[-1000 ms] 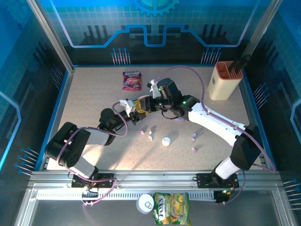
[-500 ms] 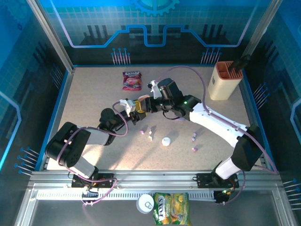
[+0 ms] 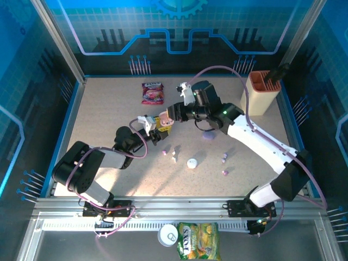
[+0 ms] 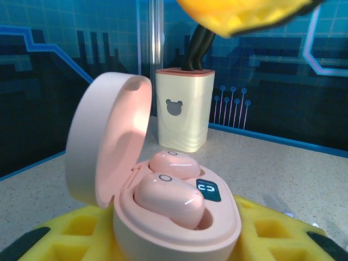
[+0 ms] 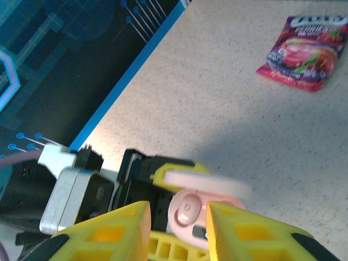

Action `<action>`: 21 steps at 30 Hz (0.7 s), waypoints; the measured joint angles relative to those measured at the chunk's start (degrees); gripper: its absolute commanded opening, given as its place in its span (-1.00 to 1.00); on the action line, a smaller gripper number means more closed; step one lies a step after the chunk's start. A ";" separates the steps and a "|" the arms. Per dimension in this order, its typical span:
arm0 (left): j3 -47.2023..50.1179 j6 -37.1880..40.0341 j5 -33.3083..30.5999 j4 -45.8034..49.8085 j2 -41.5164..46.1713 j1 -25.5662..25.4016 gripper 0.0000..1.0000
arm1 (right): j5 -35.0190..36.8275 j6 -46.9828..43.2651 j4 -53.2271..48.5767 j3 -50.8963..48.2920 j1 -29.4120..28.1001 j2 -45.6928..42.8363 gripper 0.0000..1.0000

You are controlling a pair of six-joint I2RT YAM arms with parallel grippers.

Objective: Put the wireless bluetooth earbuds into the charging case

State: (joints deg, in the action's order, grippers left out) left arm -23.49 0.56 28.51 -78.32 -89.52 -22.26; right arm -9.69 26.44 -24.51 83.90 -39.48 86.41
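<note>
Resting between left fingers (image 4: 81, 231), pink case (image 4: 179, 239) holding earbuds (image 4: 166, 198), right fingers (image 5: 244, 231) above

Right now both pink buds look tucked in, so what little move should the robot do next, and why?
Probably nudge the lid shut with the right end effector. Both pink earbuds appear seated in the pink charging case, which the left end effector grips. The lid stands open, and the right end effector hovers empty just above it.
</note>
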 measured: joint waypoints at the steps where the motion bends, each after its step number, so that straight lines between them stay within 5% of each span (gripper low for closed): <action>1: 0.17 0.02 0.22 0.00 0.13 0.00 -0.20 | 0.13 -0.63 -0.63 1.44 0.24 0.92 -0.37; 9: 0.87 -0.04 1.31 -0.02 1.64 0.00 -0.22 | -0.22 -5.81 -7.06 10.27 1.49 8.55 -0.39; 21: 3.26 -1.70 0.81 -0.07 5.35 0.00 -0.25 | -2.80 -9.60 -7.50 4.13 1.73 6.16 -0.36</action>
State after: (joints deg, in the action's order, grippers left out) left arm -20.23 -1.15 29.32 -78.39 -84.16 -22.26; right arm -12.49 16.84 -32.01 88.03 -37.76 92.58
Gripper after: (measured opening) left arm 0.376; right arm 0.318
